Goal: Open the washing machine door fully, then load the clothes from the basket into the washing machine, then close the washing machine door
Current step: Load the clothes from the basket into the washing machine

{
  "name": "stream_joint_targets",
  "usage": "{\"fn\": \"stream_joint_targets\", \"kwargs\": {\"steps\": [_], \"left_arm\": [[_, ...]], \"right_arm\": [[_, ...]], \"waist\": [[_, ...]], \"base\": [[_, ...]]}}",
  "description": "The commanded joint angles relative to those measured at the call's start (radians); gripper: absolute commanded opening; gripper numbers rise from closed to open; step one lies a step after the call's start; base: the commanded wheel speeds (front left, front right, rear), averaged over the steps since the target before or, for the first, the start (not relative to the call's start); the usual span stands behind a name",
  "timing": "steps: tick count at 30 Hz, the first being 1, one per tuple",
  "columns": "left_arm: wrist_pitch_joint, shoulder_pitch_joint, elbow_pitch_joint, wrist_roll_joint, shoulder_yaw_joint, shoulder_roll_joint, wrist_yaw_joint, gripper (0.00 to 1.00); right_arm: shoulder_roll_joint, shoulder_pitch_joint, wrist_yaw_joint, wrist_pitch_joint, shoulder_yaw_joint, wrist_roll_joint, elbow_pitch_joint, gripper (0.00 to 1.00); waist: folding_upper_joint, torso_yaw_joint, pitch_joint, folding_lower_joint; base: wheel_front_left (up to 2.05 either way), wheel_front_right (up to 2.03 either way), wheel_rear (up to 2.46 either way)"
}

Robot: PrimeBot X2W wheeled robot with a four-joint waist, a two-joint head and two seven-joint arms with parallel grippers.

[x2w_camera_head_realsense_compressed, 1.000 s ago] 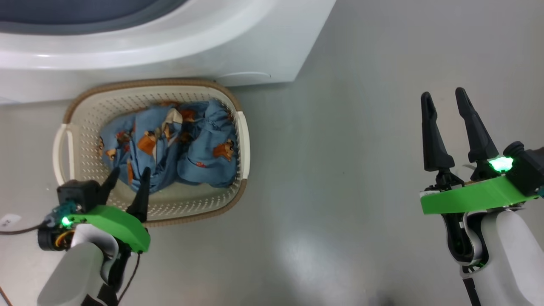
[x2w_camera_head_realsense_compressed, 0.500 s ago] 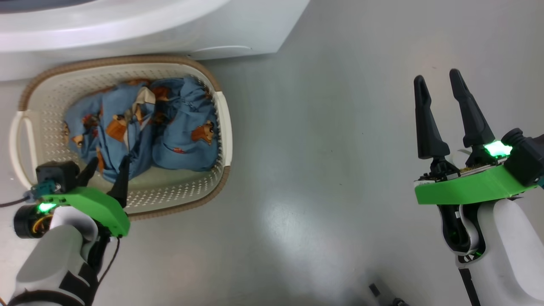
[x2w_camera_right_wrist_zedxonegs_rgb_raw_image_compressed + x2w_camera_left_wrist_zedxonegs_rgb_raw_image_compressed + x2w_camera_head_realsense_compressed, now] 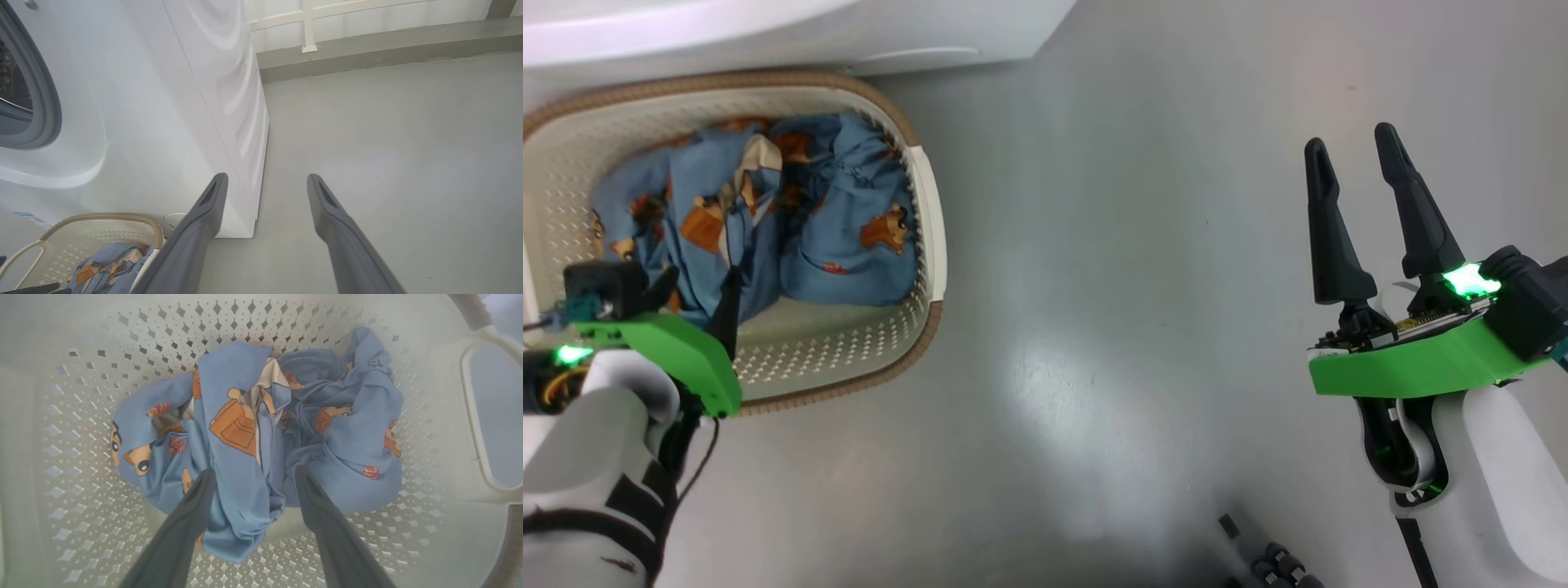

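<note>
The cream basket (image 3: 927,220) with its brown rim stands on the floor against the white washing machine (image 3: 849,33). The blue bear-print clothes (image 3: 833,220) lie bundled inside it. My left gripper (image 3: 698,282) reaches down into the basket, open. In the left wrist view its fingers straddle a fold of the clothes (image 3: 245,428) near the basket's perforated wall (image 3: 81,498). My right gripper (image 3: 1350,140) hangs open over bare floor, far right of the basket. The right wrist view shows the washing machine (image 3: 184,102), its grey gasket (image 3: 49,102), and the basket (image 3: 102,218). The washing machine door is out of view.
Grey floor spreads to the right of the basket and the machine. A low wall ledge (image 3: 367,45) runs behind. A small white round cap (image 3: 173,220) sits at the machine's foot. Small dark parts (image 3: 1266,563) show at the head view's bottom edge.
The head view has shifted, so the basket and machine sit further up and left in the picture. My left gripper stays at the near edge of the clothes, both grippers still open.
</note>
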Motion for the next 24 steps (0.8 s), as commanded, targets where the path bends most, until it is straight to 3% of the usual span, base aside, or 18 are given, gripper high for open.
{"fn": "stream_joint_targets", "kwargs": {"steps": [1,24], "left_arm": [[0.004,-0.005,0.003,-0.008,0.012,0.052,0.002,1.0],[0.091,-0.132,0.028,0.024,-0.052,0.098,0.035,1.0]], "right_arm": [[0.001,0.001,0.006,-0.008,0.018,-0.007,-0.028,1.0],[0.013,-0.045,0.006,-0.008,0.068,-0.023,-0.086,1.0]], "waist": [[0.0,-0.003,0.024,-0.0001],[0.0,-0.015,0.14,-0.0001]], "base": [[0.0,0.0,0.0],[0.0,0.0,0.0]]}}
